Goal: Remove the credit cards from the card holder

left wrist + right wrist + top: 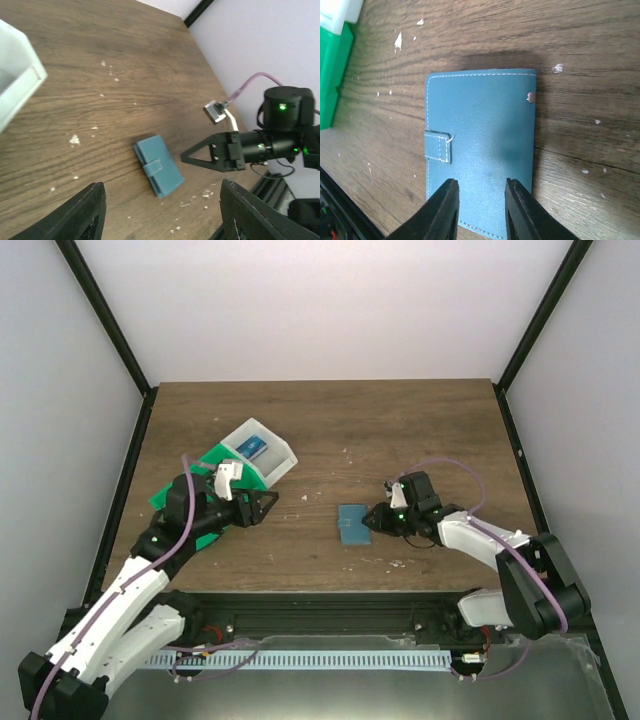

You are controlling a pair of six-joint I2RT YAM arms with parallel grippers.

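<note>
Closed blue-teal stitched bifold card holder (480, 145) is lying flat on the brown wooden table (330, 430); no credit cards are being shown.
The right gripper (481, 184) is hovering at its edge, fingers narrowly apart, gripping nothing; the left gripper (260, 506) is standing wide open, empty; the flat holder is not yet pinched.

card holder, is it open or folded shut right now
Folded shut: the card holder lies flat, its strap tab wrapped over the edge, and only its outer cover shows.

The blue-teal card holder (480, 125) lies flat, apparently closed and strapped.
</note>
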